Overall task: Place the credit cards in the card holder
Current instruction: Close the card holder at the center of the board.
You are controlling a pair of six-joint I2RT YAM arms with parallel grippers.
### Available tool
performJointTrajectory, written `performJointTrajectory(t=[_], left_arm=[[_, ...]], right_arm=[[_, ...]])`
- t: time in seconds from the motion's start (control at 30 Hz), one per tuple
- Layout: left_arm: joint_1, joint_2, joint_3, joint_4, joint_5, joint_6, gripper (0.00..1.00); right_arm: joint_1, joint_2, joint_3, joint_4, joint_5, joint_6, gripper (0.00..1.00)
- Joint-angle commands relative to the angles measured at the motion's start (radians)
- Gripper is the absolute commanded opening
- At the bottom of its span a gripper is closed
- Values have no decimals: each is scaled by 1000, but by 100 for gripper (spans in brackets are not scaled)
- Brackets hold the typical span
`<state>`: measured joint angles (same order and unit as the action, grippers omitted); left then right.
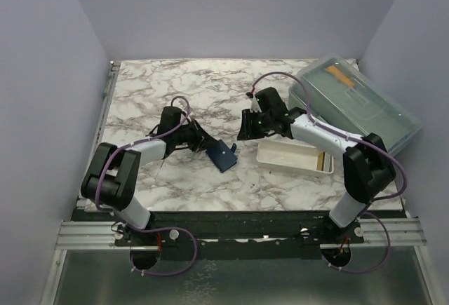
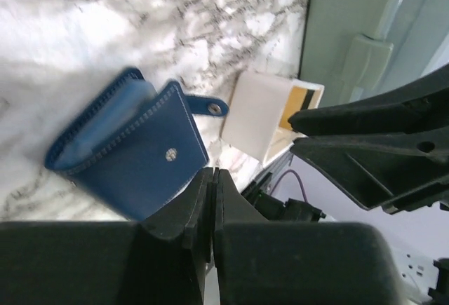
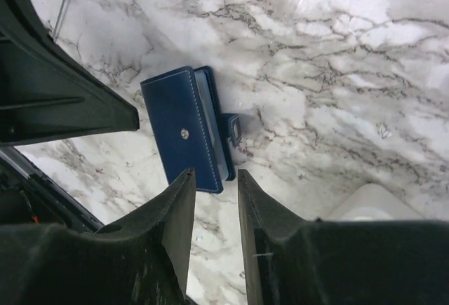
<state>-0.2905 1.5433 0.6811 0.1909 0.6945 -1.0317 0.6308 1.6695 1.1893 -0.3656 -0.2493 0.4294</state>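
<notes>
Left claw (image 2: 212,176) pressed together by the soft, floppy card holder (image 2: 133,152), right claw (image 3: 216,177) spread; I'd pinch one stitched flap.

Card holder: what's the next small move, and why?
Probably swing the right gripper over to the card holder's strap. Its jaws are open and empty above the card holder, which is unsnapped with a pale card showing inside. The left gripper is shut beside it.
</notes>
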Motion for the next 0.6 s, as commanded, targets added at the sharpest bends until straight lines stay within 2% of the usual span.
performJointTrajectory(t=[0.0, 0.1, 0.23, 0.57], left_arm=[[-18, 117, 58, 48, -30, 19, 4], [-23, 170, 72, 47, -46, 23, 0], [-26, 206, 75, 47, -69, 33, 0], [-27, 247, 50, 45, -106, 35, 0]], right_arm=[[-26, 71, 21, 62, -111, -60, 34], [-26, 114, 35, 68, -119, -67, 31], [-28, 144, 40, 81, -130, -77, 26], [-32, 202, 58, 96, -128, -89, 23]])
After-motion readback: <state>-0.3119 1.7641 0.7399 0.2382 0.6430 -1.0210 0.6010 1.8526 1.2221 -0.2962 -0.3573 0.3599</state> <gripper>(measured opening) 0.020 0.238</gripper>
